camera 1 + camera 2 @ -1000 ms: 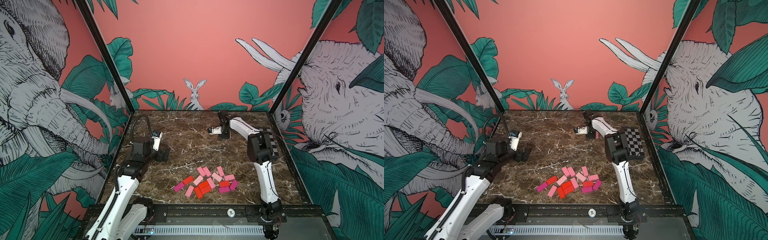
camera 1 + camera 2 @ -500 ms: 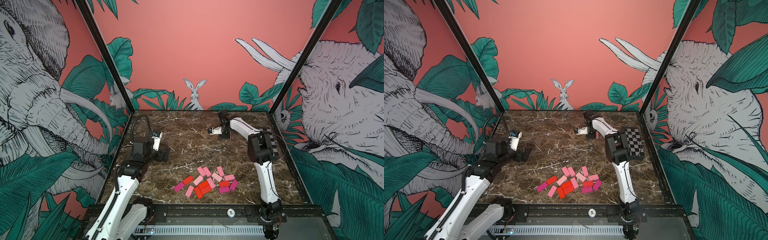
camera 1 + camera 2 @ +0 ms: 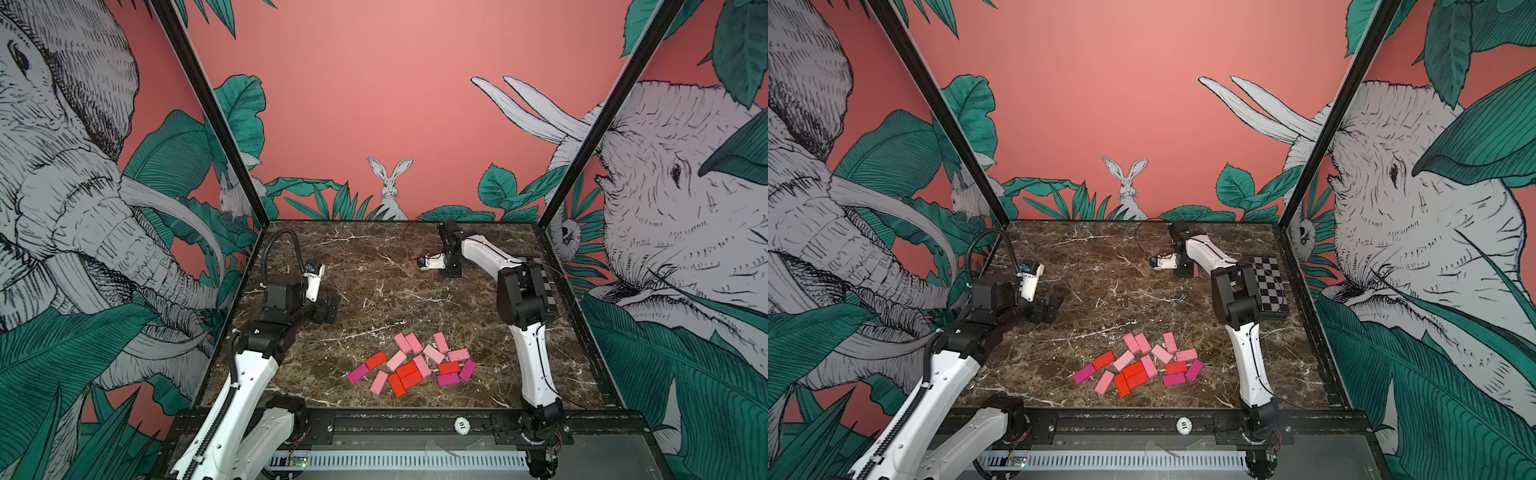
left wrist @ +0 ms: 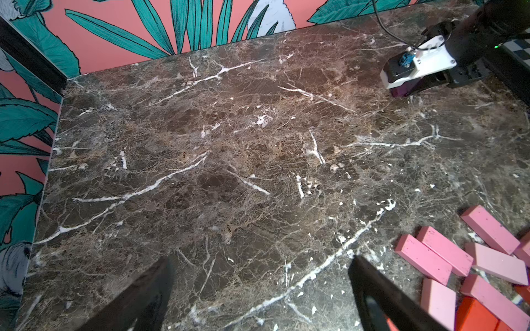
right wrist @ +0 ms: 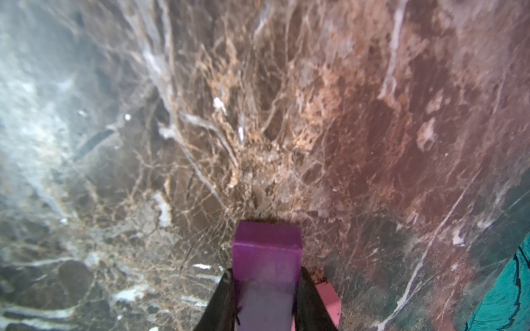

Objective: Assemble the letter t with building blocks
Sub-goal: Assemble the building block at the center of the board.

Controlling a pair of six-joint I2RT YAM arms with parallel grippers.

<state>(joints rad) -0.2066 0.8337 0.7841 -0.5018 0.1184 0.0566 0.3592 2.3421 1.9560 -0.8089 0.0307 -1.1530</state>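
- My right gripper (image 5: 266, 289) clamps a dark purple rectangular block (image 5: 266, 249) at the brown marble table's (image 3: 374, 257) far side (pink block (image 5: 329, 298) beside it).
- Left gripper (image 4: 262, 263): spread apart, empty.
- Red, pink and magenta blocks (image 3: 411, 368) cluster near the front.

Your right gripper (image 5: 265, 270) clamps a purple block (image 5: 266, 246) low over the marble table (image 5: 286, 114); a pink block (image 5: 329, 301) lies just beside the purple block, partly hidden by the gripper.

You see a dark marble table (image 3: 374, 257) boxed by pink walls (image 3: 374, 83) painted with elephants (image 3: 62, 166), green leaves (image 3: 241, 108) and a rabbit (image 3: 389, 183) at the back.
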